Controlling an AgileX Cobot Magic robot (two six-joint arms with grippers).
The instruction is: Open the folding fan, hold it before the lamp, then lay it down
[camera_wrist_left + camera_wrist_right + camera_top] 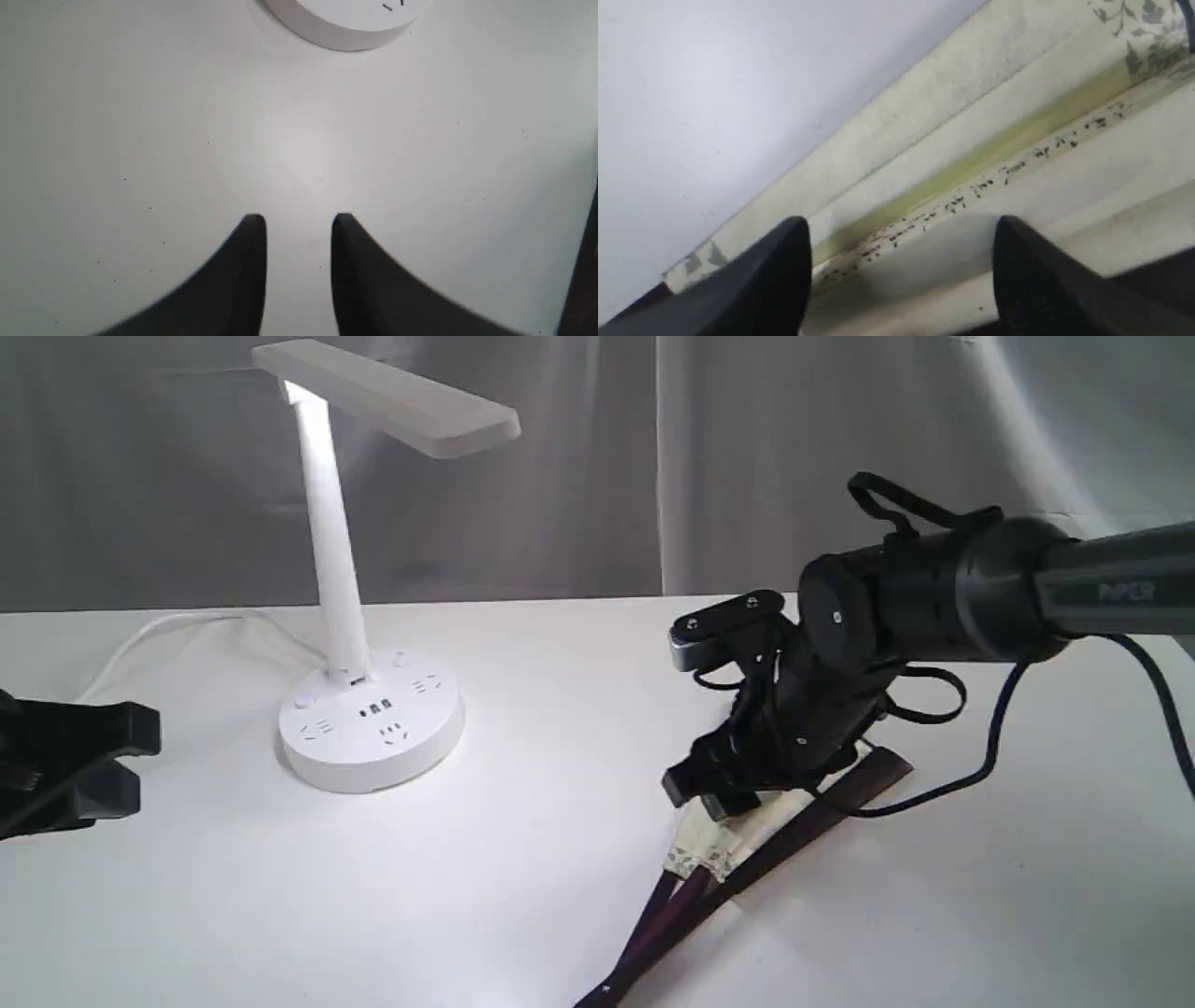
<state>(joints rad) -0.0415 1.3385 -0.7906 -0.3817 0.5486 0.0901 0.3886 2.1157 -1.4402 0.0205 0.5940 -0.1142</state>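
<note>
The folding fan [747,845] lies partly spread on the white table at the front right, its dark maroon ribs running toward the front edge. My right gripper [702,796] stands open just above its cream paper, tilted down. In the right wrist view the pleats with black calligraphy [1017,116] run between the two spread fingers of that gripper [901,224]. The lit white lamp [345,569] stands at the back left on its round base [345,23]. My left gripper [142,761] hovers at the far left, slightly open with nothing between its fingers [299,219].
The lamp's white cord [168,635] trails left from the base toward the back of the table. A grey curtain [794,448] hangs behind the table. The right arm's black cable [980,756] loops down over the fan's outer guard.
</note>
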